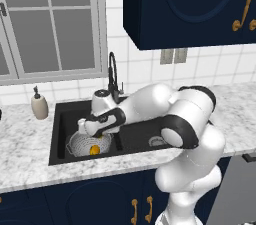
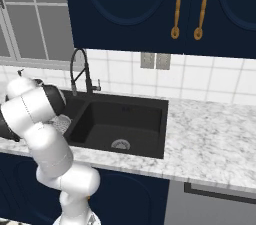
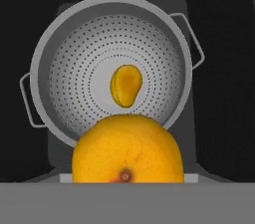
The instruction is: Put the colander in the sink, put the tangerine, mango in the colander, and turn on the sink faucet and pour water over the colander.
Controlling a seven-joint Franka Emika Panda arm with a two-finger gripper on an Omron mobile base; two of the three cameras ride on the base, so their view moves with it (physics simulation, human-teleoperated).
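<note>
1. The pincer [image 1: 95, 135] is clamped on the small round orange tangerine [image 3: 127, 149].
2. Directly below lies the round silver perforated metal colander [image 3: 74, 68] in the left basin of the black matte sink [image 1: 62, 119].
3. The yellow egg-shaped mango [image 3: 125, 85] rests at its centre.

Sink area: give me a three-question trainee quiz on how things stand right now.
1. True or false: the mango lies inside the colander.
2. Which fruit is at the gripper? A tangerine; B mango; C neither.
3. Fill in: the colander sits in the ____ basin of the sink, seen from the left base view.

Key: 1 true. 2 A: the tangerine sits close under the hand camera, above the colander. 3 left.
</note>
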